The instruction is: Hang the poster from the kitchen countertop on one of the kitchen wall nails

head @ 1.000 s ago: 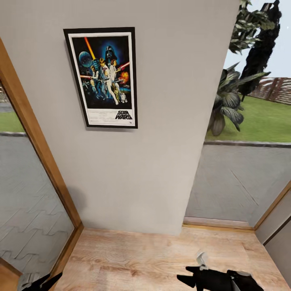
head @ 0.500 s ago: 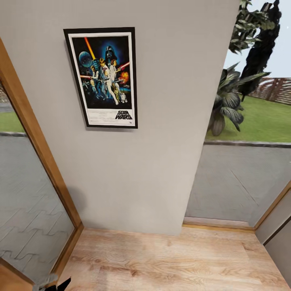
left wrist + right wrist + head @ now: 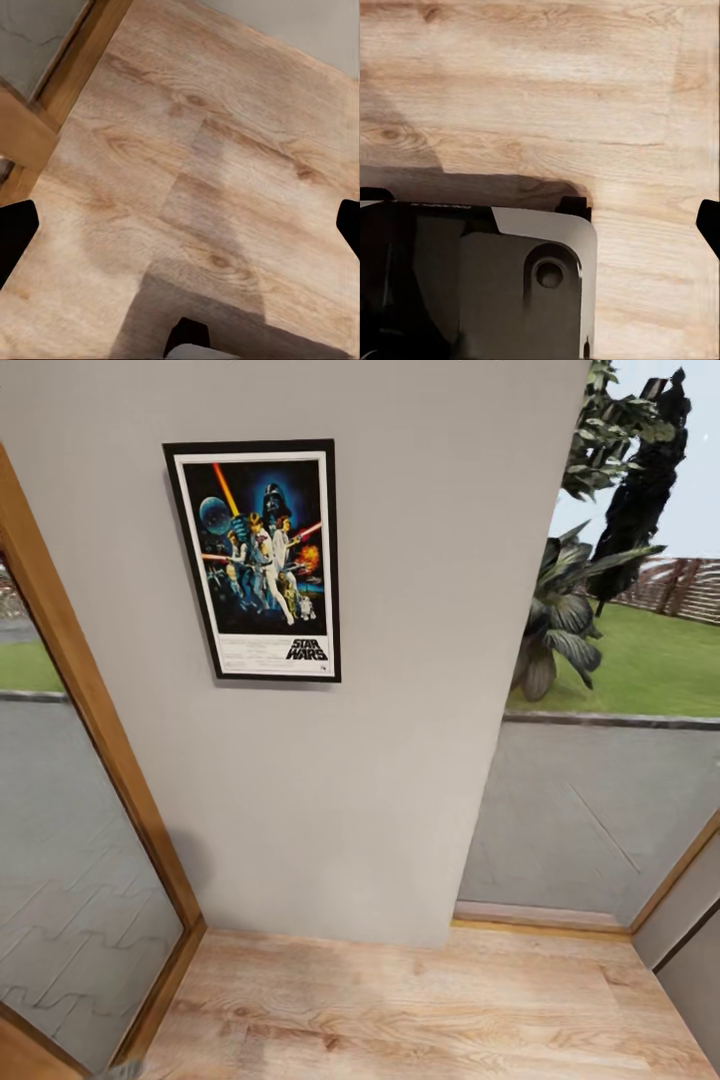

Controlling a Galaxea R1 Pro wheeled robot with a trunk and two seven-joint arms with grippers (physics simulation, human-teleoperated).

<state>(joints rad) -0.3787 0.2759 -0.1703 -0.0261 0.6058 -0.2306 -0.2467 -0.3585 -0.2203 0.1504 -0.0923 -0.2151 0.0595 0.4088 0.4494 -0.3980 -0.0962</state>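
Black-framed poster reading "STAR WARS" hangs on your grey wall; left gripper spread wide, right gripper's state unclear.

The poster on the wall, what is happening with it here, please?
The poster hangs flat and upright on the grey wall, above the wooden floor. Nothing is holding it. The left tool's fingers, seen in the left wrist view, are spread wide apart over bare floor, gripping nothing.

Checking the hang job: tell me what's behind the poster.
The poster sits flat and upright against the plain light-grey wall. Bare wall surrounds it on all sides. Any nail holding it is covered by the frame, so I can't see one.
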